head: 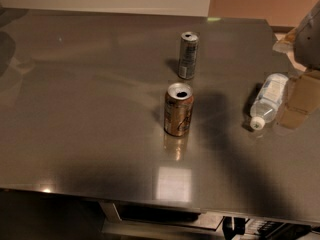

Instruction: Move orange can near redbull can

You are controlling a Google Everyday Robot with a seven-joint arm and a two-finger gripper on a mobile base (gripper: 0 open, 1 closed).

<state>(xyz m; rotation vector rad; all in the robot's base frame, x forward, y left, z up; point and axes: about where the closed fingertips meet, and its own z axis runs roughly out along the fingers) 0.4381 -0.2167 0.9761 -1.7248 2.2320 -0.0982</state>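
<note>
The orange can (178, 109) stands upright near the middle of the grey table (90, 109), its top open. The redbull can (188, 55), slim and silver-grey, stands upright just behind it, about a can's height away. My gripper (304, 69) shows only in part at the right edge of the camera view, above the table's right side. It is well to the right of both cans and touches neither.
A clear plastic water bottle (267, 100) with a white cap lies on its side on the table's right part, just left of the gripper. The table's front edge runs along the bottom of the view. A white wall stands behind the table.
</note>
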